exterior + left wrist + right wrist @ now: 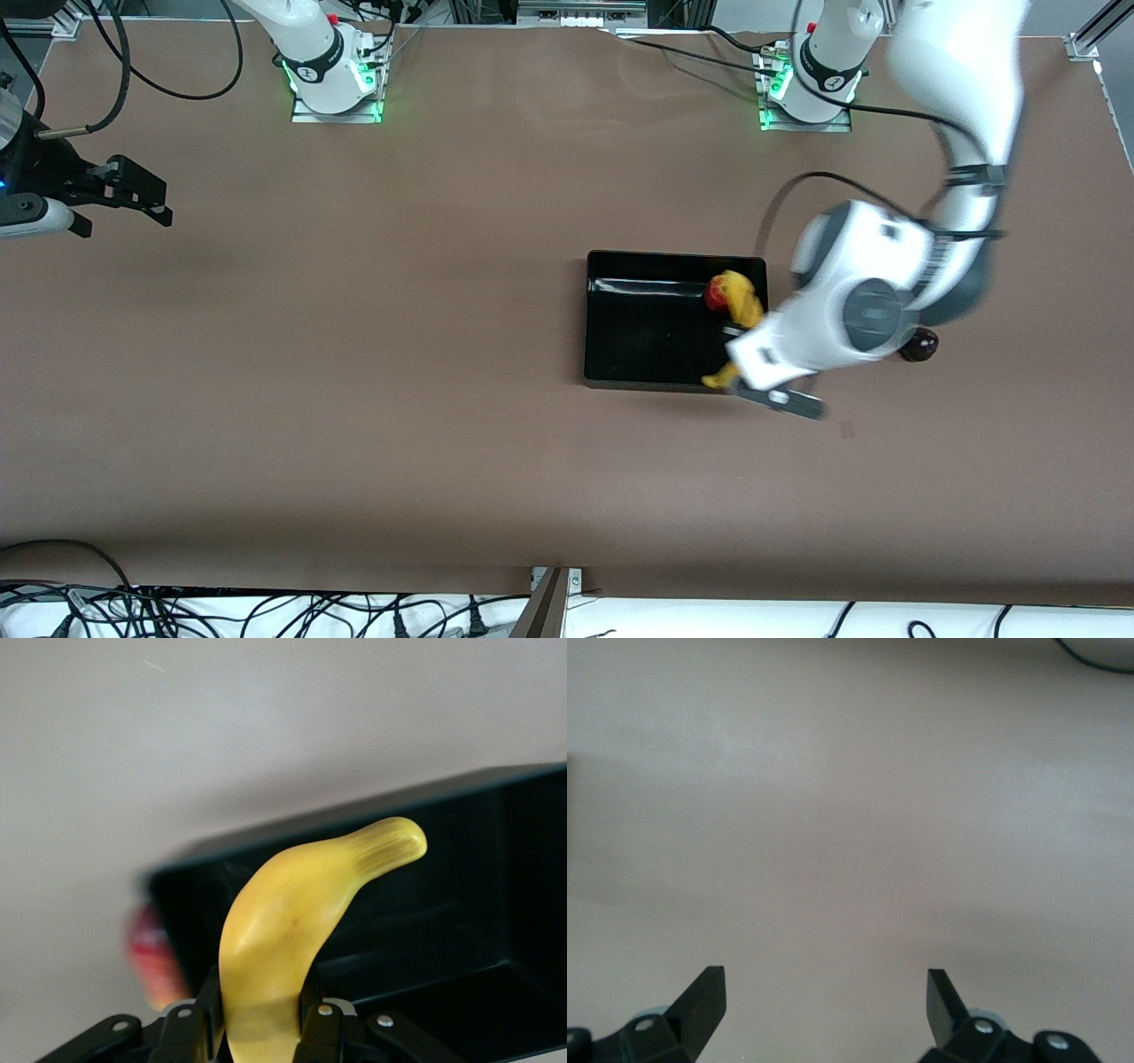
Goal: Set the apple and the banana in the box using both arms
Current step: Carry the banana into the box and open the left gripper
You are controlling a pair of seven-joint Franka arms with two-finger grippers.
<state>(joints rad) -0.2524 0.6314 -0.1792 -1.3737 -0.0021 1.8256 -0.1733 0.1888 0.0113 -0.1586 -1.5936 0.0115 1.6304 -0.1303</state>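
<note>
My left gripper [262,1014] pinches the banana [297,930] over the box [651,323], the apple [716,293] just beside it. My right gripper [826,997] waits spread over bare table [354,372].

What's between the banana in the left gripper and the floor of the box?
Nothing visible. The left gripper grips the banana over the box, at the end toward the left arm. The apple lies in the box corner beside it; the bare black floor below looks free.
</note>
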